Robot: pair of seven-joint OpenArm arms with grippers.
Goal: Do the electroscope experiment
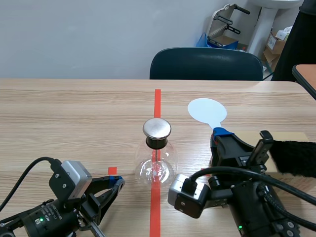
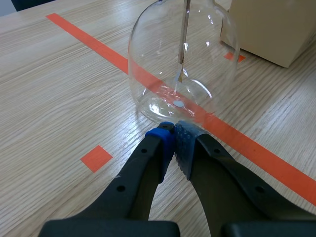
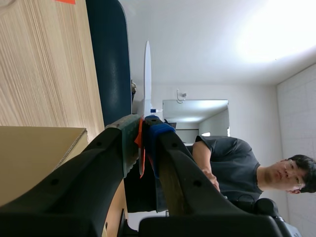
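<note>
The electroscope (image 1: 156, 157) is a clear glass flask with a round metal cap (image 1: 157, 128), standing on the red tape line mid-table. In the left wrist view the flask (image 2: 197, 54) stands just ahead of my left gripper (image 2: 174, 132), whose blue pads meet, shut on nothing; a thin rod (image 2: 185, 29) hangs inside the glass. In the scene view the left gripper (image 1: 117, 183) sits low, left of the flask. My right gripper (image 1: 220, 133) is shut on the handle of a pale round paddle (image 1: 207, 110), raised to the right of the flask. The right wrist view shows the paddle (image 3: 147, 74) edge-on between the right gripper (image 3: 143, 123) fingers.
A tan cardboard box (image 1: 286, 139) with a black fuzzy cloth (image 1: 296, 157) on it lies at the right; the box (image 2: 269, 24) stands beyond the flask. A dark chair (image 1: 206, 64) stands across the table. A person (image 3: 237, 163) shows in the right wrist view.
</note>
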